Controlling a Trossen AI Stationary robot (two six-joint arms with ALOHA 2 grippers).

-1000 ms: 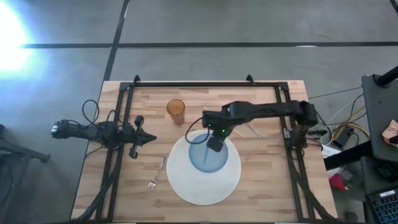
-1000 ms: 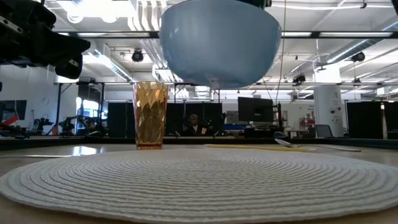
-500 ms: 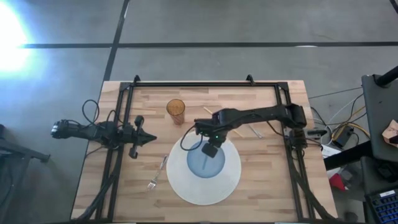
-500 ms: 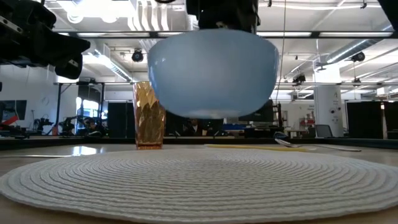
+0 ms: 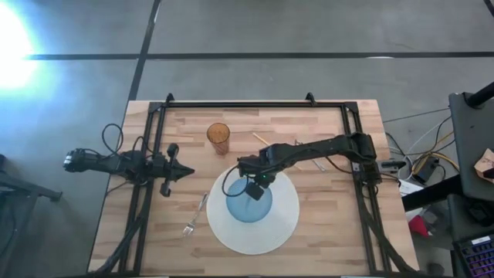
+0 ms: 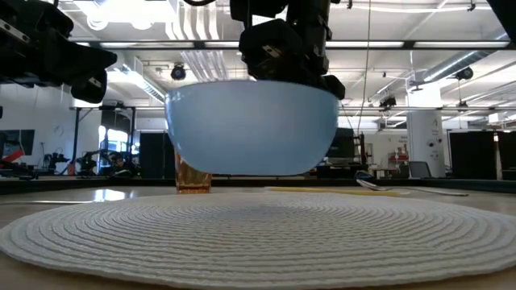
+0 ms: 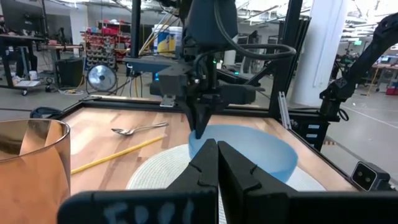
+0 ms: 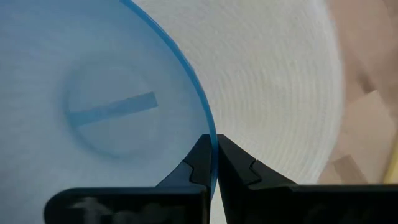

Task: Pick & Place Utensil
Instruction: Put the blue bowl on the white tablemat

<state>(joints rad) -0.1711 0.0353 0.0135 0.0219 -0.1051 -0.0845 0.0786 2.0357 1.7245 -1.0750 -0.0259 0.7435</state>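
Note:
A pale blue translucent bowl (image 5: 245,202) hangs low over a round white woven placemat (image 5: 282,224); in the low view the bowl (image 6: 251,129) fills the middle. My right gripper (image 5: 254,188) stands above the bowl's far-right rim, shut on it. A fork (image 5: 194,215) lies on the wood left of the placemat. A spoon (image 5: 312,161) and a yellow chopstick (image 5: 262,140) lie toward the far right. An amber cup (image 5: 218,135) stands upright. My left gripper (image 5: 187,173) waits shut at the table's left edge. My right gripper pinches the bowl's rim (image 8: 203,118) on its far-right side, one finger inside the bowl and one outside. The fingers (image 6: 282,56) come from above, pointing down. The bowl sits upright, its base just clear of the placemat (image 6: 258,234).
A black frame rail (image 5: 255,103) runs along the far edge and down both sides of the table. The cup (image 7: 31,165) stands close in front of my left gripper (image 7: 216,158). Bare wood lies near the fork and along the near edge.
My right gripper has moved toward the table's left and near edges and down, carrying the bowl. The bowl has come from high over the placemat's far part down to just above its middle, staying upright. The left arm has kept still.

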